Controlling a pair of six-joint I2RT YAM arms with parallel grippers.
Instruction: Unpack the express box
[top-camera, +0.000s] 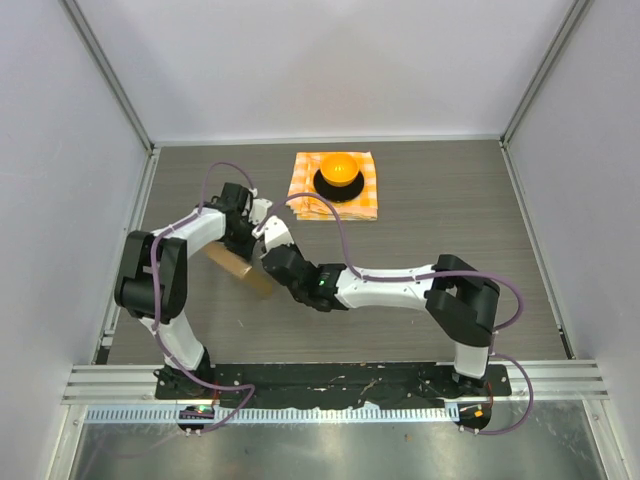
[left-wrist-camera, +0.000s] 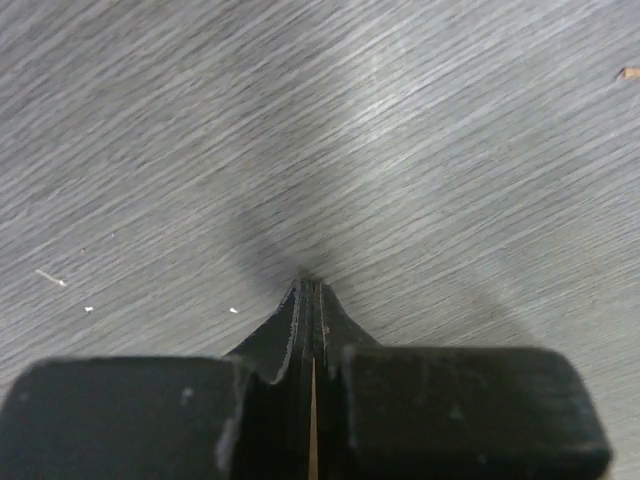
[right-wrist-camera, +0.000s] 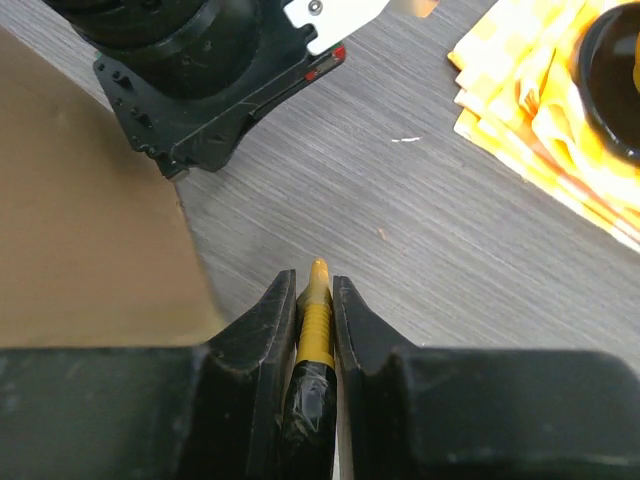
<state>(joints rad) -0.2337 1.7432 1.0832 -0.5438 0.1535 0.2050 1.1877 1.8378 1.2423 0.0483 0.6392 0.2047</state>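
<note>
From above, the box shows as a narrow brown strip left of centre on the surface, well short of the checkered cloth. The left hand is at its far end and the right hand is just beside it.

The left wrist view shows that hand pinched fully shut above bare surface. I cannot tell what the thin tan line between its fingers is.

In the right wrist view the hand is narrow, clamping a yellow stick, with the box to its left.

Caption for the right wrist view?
Right pincer shut on a yellow-tipped tool, express box at left, checkered cloth at upper right.
</note>
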